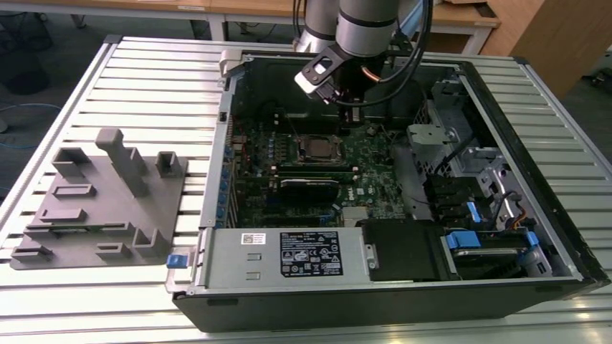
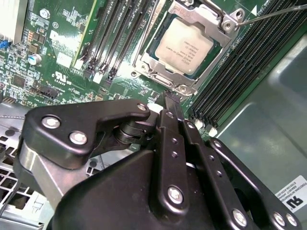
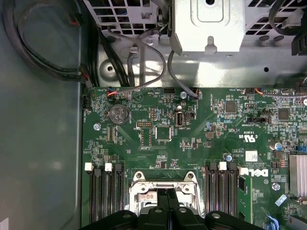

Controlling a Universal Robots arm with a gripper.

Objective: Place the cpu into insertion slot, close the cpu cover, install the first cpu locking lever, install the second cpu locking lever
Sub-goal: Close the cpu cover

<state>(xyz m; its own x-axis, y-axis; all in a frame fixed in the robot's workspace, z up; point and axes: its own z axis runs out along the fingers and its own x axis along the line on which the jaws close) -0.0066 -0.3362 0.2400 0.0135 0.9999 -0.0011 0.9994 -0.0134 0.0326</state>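
The claw [image 2: 170,98], fingers pressed shut, is hovering at the edge of the insertion slot [image 2: 144,68], where the cpu [image 2: 180,45] is lying under the cpu cover [image 2: 211,23] and black memory slots [image 2: 249,62] are flanking it, while the exterior view is showing the open computer case [image 1: 383,308] on a slatted counter [image 1: 143,72].

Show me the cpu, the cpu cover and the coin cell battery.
cpu [image 2: 180,48]: second wrist view, middle of its silvery top.
cpu cover [image 2: 206,14]: second wrist view, broad edge of the frame.
coin cell battery [image 3: 118,114]: first wrist view, its round face.
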